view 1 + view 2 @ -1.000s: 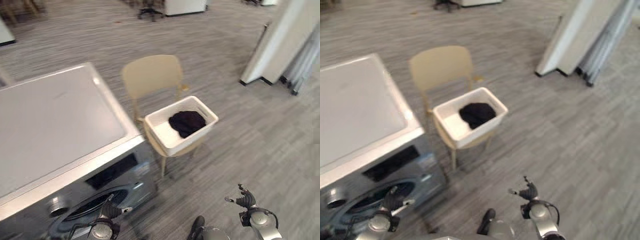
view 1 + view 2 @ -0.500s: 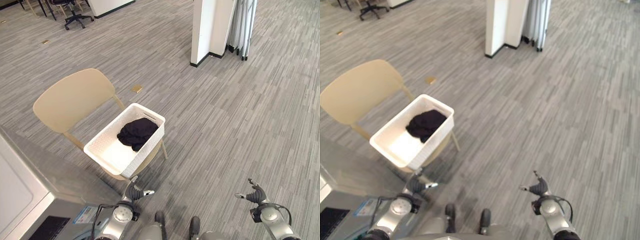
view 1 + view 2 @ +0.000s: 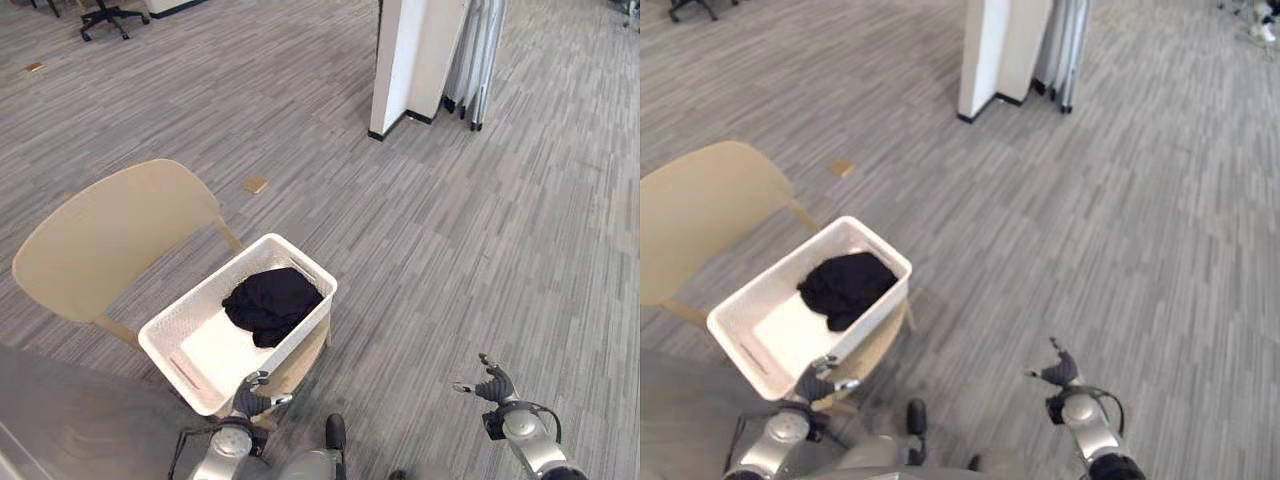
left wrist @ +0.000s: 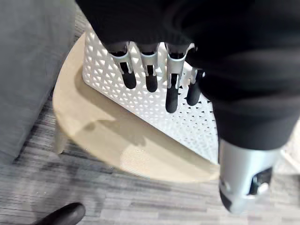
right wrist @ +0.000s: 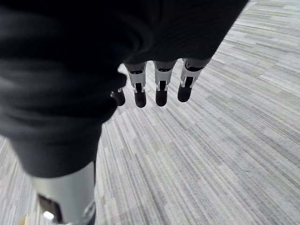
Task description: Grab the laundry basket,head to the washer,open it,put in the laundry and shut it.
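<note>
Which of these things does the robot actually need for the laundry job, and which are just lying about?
Needed:
white laundry basket
black laundry inside it
left hand beside the basket
right hand over bare floor

Just around:
beige chair under the basket
white pillar
office chair

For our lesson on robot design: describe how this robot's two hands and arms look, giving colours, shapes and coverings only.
Both the left hand and the right hand have slim silver fingers with dark rounded tips, set in a row. A dark ribbed cover wraps the back of each hand and the wrist. The thumb is a smooth silver-grey cylinder. Above, the arms are rounded silver-grey metal.
</note>
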{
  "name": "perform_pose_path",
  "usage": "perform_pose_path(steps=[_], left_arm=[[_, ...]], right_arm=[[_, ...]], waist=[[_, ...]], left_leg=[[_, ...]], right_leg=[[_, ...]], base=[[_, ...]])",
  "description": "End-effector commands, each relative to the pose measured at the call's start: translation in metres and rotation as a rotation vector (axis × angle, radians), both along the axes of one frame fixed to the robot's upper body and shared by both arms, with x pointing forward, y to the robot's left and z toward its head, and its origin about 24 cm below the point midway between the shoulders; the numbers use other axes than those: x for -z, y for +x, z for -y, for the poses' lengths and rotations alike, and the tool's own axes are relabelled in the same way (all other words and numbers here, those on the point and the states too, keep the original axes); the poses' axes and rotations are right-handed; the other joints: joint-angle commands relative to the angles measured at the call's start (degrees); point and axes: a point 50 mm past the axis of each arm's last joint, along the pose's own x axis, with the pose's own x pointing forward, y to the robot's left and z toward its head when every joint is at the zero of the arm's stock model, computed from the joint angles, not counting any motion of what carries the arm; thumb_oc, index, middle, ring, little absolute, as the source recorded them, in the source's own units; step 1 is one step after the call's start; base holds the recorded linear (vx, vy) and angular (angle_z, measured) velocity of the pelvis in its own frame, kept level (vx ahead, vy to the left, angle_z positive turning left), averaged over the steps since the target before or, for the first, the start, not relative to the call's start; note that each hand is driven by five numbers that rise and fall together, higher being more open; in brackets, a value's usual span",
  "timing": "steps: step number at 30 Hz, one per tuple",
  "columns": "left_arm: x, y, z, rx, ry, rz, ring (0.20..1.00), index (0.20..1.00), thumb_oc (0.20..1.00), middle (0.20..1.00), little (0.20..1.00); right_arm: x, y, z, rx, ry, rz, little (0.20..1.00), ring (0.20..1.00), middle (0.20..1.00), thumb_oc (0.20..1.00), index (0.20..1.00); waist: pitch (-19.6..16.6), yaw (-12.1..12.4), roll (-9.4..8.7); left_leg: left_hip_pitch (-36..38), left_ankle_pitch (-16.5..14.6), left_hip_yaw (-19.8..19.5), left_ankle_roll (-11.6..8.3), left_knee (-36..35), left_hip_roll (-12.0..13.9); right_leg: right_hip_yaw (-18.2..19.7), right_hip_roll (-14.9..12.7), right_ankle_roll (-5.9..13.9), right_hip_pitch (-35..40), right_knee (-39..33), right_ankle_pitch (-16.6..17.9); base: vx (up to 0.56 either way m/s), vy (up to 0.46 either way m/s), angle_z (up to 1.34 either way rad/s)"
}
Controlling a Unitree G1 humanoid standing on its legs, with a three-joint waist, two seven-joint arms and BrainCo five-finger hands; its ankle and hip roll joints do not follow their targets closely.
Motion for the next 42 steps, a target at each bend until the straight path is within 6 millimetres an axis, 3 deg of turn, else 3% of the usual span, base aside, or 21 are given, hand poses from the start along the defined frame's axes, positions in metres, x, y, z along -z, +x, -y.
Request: perform_pose_path(steps=[1,3,7,9,11,12,13,15,17,18,19,20,22,23,25,26,27,28,30,37,42], left_arm=[[-0.012,0.001,-0.018,-0.077,0.028,0.077,1.000,1.000,1.000,1.000,1.000],[-0.013,-0.001,-0.018,-0.088,0.018,0.089,1.000,1.000,1.000,1.000,1.000],[-0.017,0.004,-0.014,-0.059,0.008,0.115,1.000,1.000,1.000,1.000,1.000],[-0.017,0.006,-0.008,-0.024,-0.001,0.117,1.000,1.000,1.000,1.000,1.000],[-0.015,0.008,-0.004,-0.011,-0.008,0.110,1.000,1.000,1.000,1.000,1.000],[-0.015,0.010,-0.002,-0.003,-0.015,0.109,1.000,1.000,1.000,1.000,1.000],[-0.015,0.009,-0.003,-0.012,-0.013,0.105,1.000,1.000,1.000,1.000,1.000],[-0.015,0.009,-0.004,-0.019,-0.014,0.106,1.000,1.000,1.000,1.000,1.000],[-0.015,0.008,-0.007,-0.039,-0.013,0.107,1.000,1.000,1.000,1.000,1.000],[-0.015,0.007,-0.010,-0.047,-0.002,0.105,1.000,1.000,1.000,1.000,1.000],[-0.015,0.007,-0.010,-0.048,-0.002,0.104,1.000,1.000,1.000,1.000,1.000],[-0.015,0.006,-0.013,-0.051,0.011,0.100,1.000,1.000,1.000,1.000,1.000],[-0.014,-0.001,-0.022,-0.059,0.047,0.080,1.000,1.000,1.000,1.000,1.000],[-0.014,0.000,-0.021,-0.059,0.047,0.080,1.000,1.000,1.000,1.000,1.000],[-0.007,-0.012,-0.031,-0.073,0.090,0.025,1.000,1.000,1.000,1.000,1.000],[-0.007,-0.012,-0.031,-0.072,0.090,0.025,1.000,1.000,1.000,1.000,1.000],[-0.003,-0.020,-0.038,-0.086,0.118,-0.008,1.000,1.000,1.000,1.000,1.000],[-0.003,-0.020,-0.038,-0.086,0.118,-0.007,1.000,1.000,1.000,1.000,1.000],[-0.003,-0.025,-0.047,-0.094,0.151,-0.022,1.000,1.000,1.000,1.000,1.000],[-0.009,-0.015,-0.052,-0.082,0.179,0.012,1.000,1.000,1.000,1.000,1.000],[-0.015,0.000,-0.045,-0.060,0.153,0.068,1.000,1.000,1.000,1.000,1.000]], right_arm=[[-0.017,0.017,0.003,-0.028,-0.016,0.098,1.000,1.000,1.000,1.000,1.000],[-0.016,0.015,0.007,-0.018,-0.021,0.090,1.000,1.000,1.000,1.000,1.000],[-0.013,0.008,0.016,-0.006,-0.042,0.064,1.000,1.000,1.000,1.000,1.000],[-0.010,0.005,0.019,0.002,-0.041,0.045,1.000,1.000,1.000,1.000,1.000],[-0.008,0.005,0.022,0.009,-0.048,0.029,1.000,1.000,1.000,1.000,1.000],[-0.011,0.008,0.024,0.023,-0.041,0.046,1.000,1.000,1.000,1.000,1.000],[-0.014,0.010,0.025,0.032,-0.037,0.067,1.000,1.000,1.000,1.000,1.000],[-0.017,0.012,0.026,0.033,-0.041,0.080,1.000,1.000,1.000,1.000,1.000],[-0.024,0.017,0.028,0.031,-0.052,0.113,1.000,1.000,1.000,1.000,1.000],[-0.032,0.021,0.030,0.024,-0.067,0.151,1.000,1.000,1.000,1.000,1.000],[-0.032,0.021,0.030,0.024,-0.067,0.151,1.000,1.000,1.000,1.000,1.000],[-0.037,0.023,0.032,0.016,-0.083,0.171,1.000,1.000,1.000,1.000,1.000],[-0.062,0.034,0.036,-0.040,-0.148,0.266,1.000,1.000,1.000,1.000,1.000],[-0.062,0.034,0.036,-0.040,-0.148,0.266,1.000,1.000,1.000,1.000,1.000],[-0.089,0.047,0.035,-0.151,-0.246,0.353,1.000,1.000,1.000,1.000,1.000],[-0.089,0.047,0.035,-0.151,-0.246,0.354,1.000,1.000,1.000,1.000,1.000],[-0.106,0.056,0.031,-0.233,-0.310,0.403,1.000,1.000,1.000,1.000,1.000],[-0.106,0.056,0.031,-0.233,-0.310,0.403,1.000,1.000,1.000,1.000,1.000],[-0.126,0.069,0.024,-0.355,-0.419,0.451,1.000,1.000,1.000,1.000,1.000],[-0.135,0.094,0.020,-0.464,-0.565,0.417,1.000,1.000,1.000,1.000,1.000],[-0.136,0.120,0.010,-0.522,-0.651,0.374,1.000,1.000,1.000,1.000,1.000]], waist=[[0.6,0.6,-0.09],[1.2,-0.3,-0.15],[2.1,-1.9,-0.50],[2.2,-1.7,-1.06],[1.5,-1.6,-0.98],[0.4,-1.1,-1.08],[0.1,-0.9,-1.22],[0.2,-1.1,-1.37],[0.3,-1.4,-1.59],[0.4,-1.6,-1.81],[0.4,-1.6,-1.82],[0.3,-1.7,-1.97],[-0.1,-1.7,-2.10],[-0.2,-1.8,-2.13],[-0.8,-1.3,-2.72],[-1.0,-1.4,-2.76],[-1.0,-0.6,-3.27],[-1.1,-0.7,-3.31],[-1.1,0.8,-4.11],[-0.3,3.0,-4.77],[2.1,5.2,-4.53]], left_leg=[[-1.2,-5.8,-3.5,-1.85,6.2,1.0],[-0.1,-6.1,-7.1,-2.02,6.1,-0.3],[1.6,-6.8,-15.9,-2.68,6.1,-3.4],[1.1,-7.5,-19.0,-3.49,7.8,-4.6],[0.2,-7.2,-21.3,-4.38,8.3,-4.5],[-0.7,-6.9,-21.9,-5.25,8.0,-3.7],[-0.9,-6.7,-21.6,-5.68,7.9,-3.1],[-1.5,-6.6,-20.6,-5.96,8.4,-2.6],[-3.0,-6.4,-15.4,-6.28,8.5,-0.8],[-3.6,-6.2,-9.9,-6.17,8.2,1.1],[-3.6,-6.2,-9.9,-6.17,8.2,1.1],[-3.8,-5.9,-7.4,-6.17,7.9,2.0],[-3.2,-5.7,-3.1,-6.17,6.2,3.6],[-3.3,-5.4,-3.1,-6.13,6.1,3.5],[-2.3,-5.7,-2.6,-6.17,5.3,3.8],[-2.5,-5.5,-2.7,-6.13,5.3,3.7],[-1.8,-6.1,-2.6,-5.96,5.0,3.7],[-2.0,-5.8,-2.6,-5.92,4.9,3.6],[-1.7,-6.4,-2.4,-5.80,5.0,3.6],[-3.6,-6.1,-2.8,-5.85,4.4,3.1],[-7.4,-4.2,-4.2,-6.03,3.4,2.4]], right_leg=[[-1.3,1.6,0.92,0.8,-14.4,8.6],[2.5,3.9,0.98,-1.3,-17.3,9.3],[14.1,8.3,1.57,-4.7,-23.4,12.3],[14.2,7.2,0.81,-2.1,-25.7,12.7],[12.0,6.8,-0.03,-0.8,-26.6,12.5],[7.7,5.9,-0.70,2.0,-28.7,12.0],[4.5,5.3,-1.02,3.8,-29.4,11.2],[2.8,4.7,-1.10,4.6,-29.7,10.8],[0.0,3.6,-1.25,5.6,-30.1,10.3],[-1.9,3.0,-1.12,6.7,-30.7,10.1],[-2.0,3.0,-1.11,6.6,-30.8,10.1],[-3.1,2.6,-1.10,7.0,-31.0,10.0],[-5.4,2.2,-1.02,8.3,-31.4,9.5],[-5.5,2.1,-1.01,8.1,-31.4,9.7],[-5.9,2.1,-0.91,9.3,-31.4,9.0],[-6.0,2.0,-0.90,9.1,-31.4,9.2],[-5.3,2.1,-0.75,9.6,-31.3,8.9],[-5.3,2.0,-0.74,9.4,-31.4,9.1],[-4.8,2.2,-0.52,9.5,-31.1,8.8],[-4.6,2.2,-0.28,7.3,-31.0,9.3],[-4.8,2.0,-0.09,3.5,-31.3,10.3]], base=[[0.22,-0.082,0.99],[0.21,-0.093,1.25],[0.18,-0.123,1.73],[0.08,-0.206,1.23],[0.06,-0.257,2.06],[0.13,-0.258,1.93],[0.13,-0.295,2.18],[0.02,-0.091,1.48],[0.00,-0.041,0.82],[0.01,-0.026,0.71],[0.02,-0.017,1.01],[0.04,0.010,0.97],[0.12,0.033,0.61],[0.15,0.038,0.17],[0.18,0.056,0.12],[0.23,0.086,0.10],[0.09,0.048,0.07],[0.19,0.097,0.00],[0.12,0.075,-0.05],[0.04,0.040,-0.02],[-0.04,0.018,0.07]])
